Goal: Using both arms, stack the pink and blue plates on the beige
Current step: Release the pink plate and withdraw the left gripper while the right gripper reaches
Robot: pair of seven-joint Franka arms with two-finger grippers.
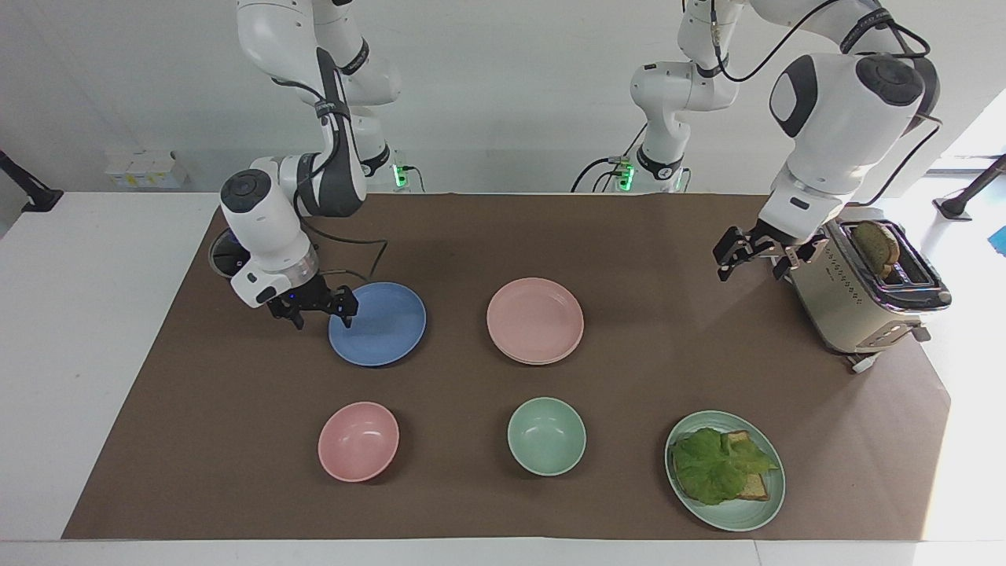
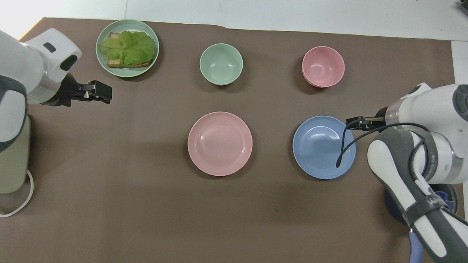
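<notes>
Showing only in facing view, bread slice in the toaster (image 1: 535, 318)

One camera sits high across the table and faces the robots, looking down at a slant; the toaster (image 1: 860, 287) lies at its right edge, with the arm bases against the wall above it. The other hangs above the robots' end and looks steeply down and forward, closer in, so the toaster (image 2: 1, 165) falls at its left edge. Both take in the brown mat (image 1: 487, 479) (image 2: 222, 226) beside the toaster, seen half a turn apart.
</notes>
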